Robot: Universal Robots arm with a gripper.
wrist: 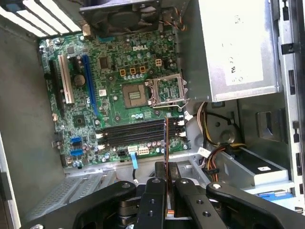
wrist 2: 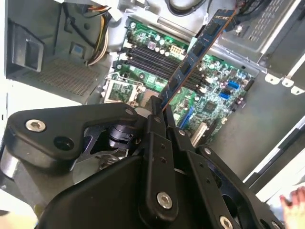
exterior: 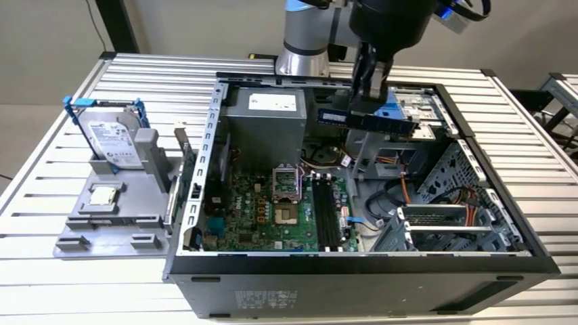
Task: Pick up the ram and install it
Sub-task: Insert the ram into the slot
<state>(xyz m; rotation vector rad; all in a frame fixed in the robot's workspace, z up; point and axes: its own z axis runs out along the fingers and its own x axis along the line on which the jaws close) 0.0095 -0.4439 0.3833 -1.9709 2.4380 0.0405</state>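
The ram [exterior: 366, 120], a long narrow stick with black chips and a white label, hangs in the air above the open computer case [exterior: 208, 169]. My gripper [exterior: 364, 108] is shut on it from above. In the second wrist view the ram [wrist 2: 198, 50] juts out slanted from my gripper [wrist 2: 157, 109] over the green motherboard [wrist 2: 214, 95]. In the first wrist view the ram [wrist: 166, 143] appears edge-on, held by my gripper [wrist: 166, 174], just beside the end of the black memory slots [wrist: 131, 132]. These memory slots [exterior: 327, 213] lie well below the stick.
A grey holder [exterior: 91, 233] at the exterior view's left carries a silver hard drive in a blue bracket [exterior: 113, 139] and a small square processor [exterior: 102, 196]. Inside the case are the power supply [exterior: 271, 115], the open processor socket [exterior: 284, 183] and drive cages [exterior: 451, 217]. A hand [wrist 2: 293, 210] is near the case.
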